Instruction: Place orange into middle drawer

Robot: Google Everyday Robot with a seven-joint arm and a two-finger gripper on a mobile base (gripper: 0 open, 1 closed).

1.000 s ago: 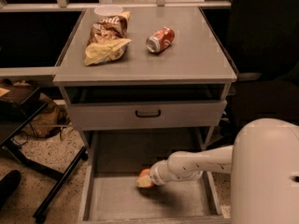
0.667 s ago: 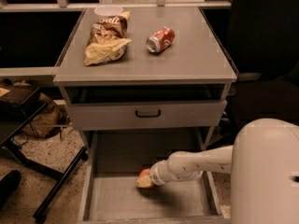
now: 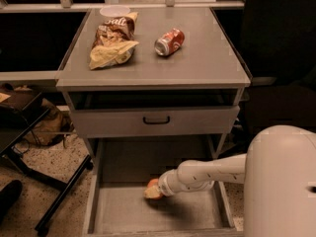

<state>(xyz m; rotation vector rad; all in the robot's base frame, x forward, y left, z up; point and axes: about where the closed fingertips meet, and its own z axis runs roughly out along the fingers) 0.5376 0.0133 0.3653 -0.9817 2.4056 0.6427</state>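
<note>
The orange [image 3: 152, 191] is inside the pulled-out middle drawer [image 3: 123, 212], over the middle of its grey floor. My gripper [image 3: 162, 185] reaches in from the right on a white arm, and its tip is right against the orange, covering the fruit's right side. I cannot tell whether the orange rests on the floor or hangs just above it.
The closed upper drawer front with a black handle [image 3: 156, 120] sits above the open drawer. On the cabinet top lie a red soda can [image 3: 169, 41], a chip bag [image 3: 112, 46] and a white lid [image 3: 114, 10]. A black stand's legs [image 3: 54, 181] are on the floor at left.
</note>
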